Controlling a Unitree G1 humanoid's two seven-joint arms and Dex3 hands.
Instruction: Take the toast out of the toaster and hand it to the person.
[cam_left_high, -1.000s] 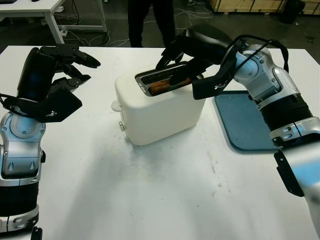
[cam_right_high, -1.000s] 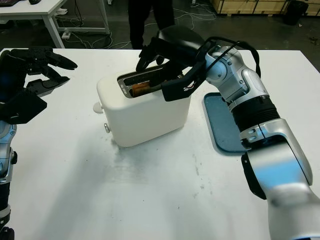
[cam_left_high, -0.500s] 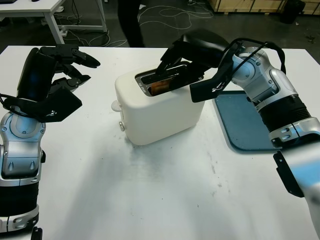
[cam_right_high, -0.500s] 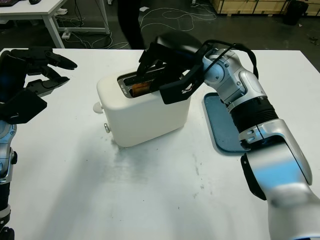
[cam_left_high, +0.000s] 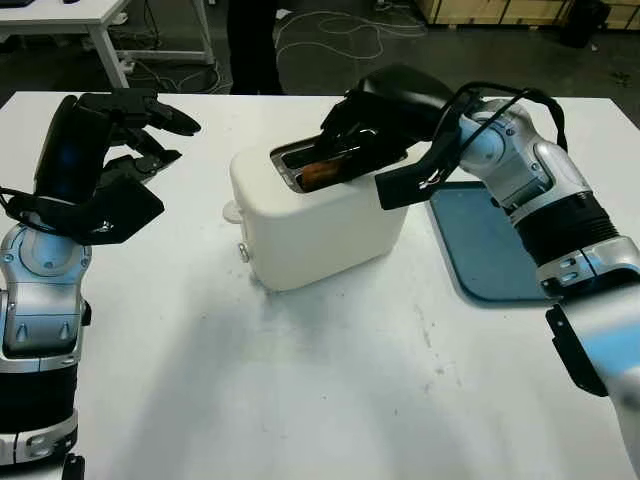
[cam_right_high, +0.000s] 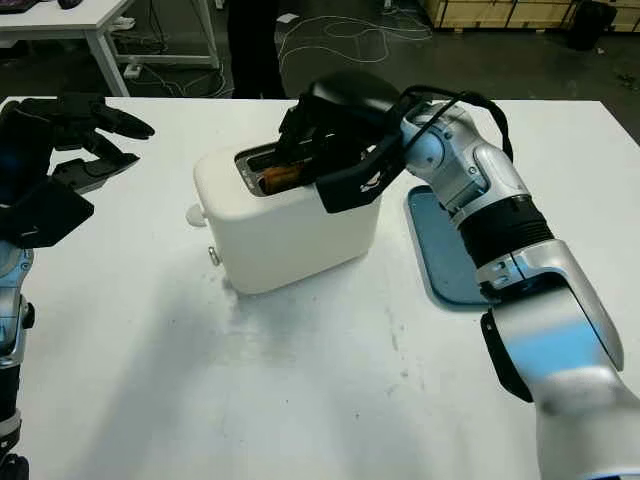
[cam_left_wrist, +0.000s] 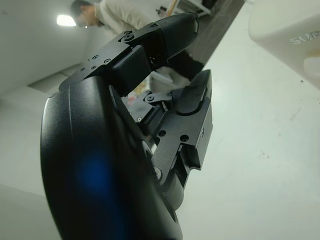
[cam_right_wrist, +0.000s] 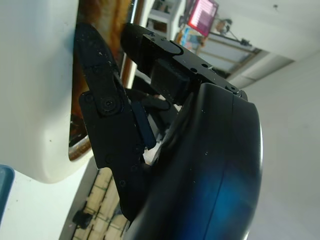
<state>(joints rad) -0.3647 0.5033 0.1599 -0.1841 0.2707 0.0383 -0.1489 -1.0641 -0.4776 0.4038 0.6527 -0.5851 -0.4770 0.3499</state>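
Since a second ago the right hand (cam_left_high: 345, 140) has all but held its place over the slot, and the person's legs (cam_left_high: 252, 45) behind the table have stepped leftward. That browned slice sits in the slot of the white toaster (cam_left_high: 315, 210), its top edge poking just above the opening, its long axis running along the slot, which slants across the table (cam_left_high: 330, 400) from near-left to far-right. The right hand hangs directly over it, fingers (cam_right_wrist: 107, 107) reaching down on either side of the slice; whether they have clamped on it or merely bracket it I cannot tell. This hand is plainly the nearer one, so the lift should be straight up along the slot. Right of the toaster lies a blue tray (cam_left_high: 490, 245), under the right forearm. Well off to the left, the left hand (cam_left_high: 135, 125) hovers above the table, open and holding nothing.
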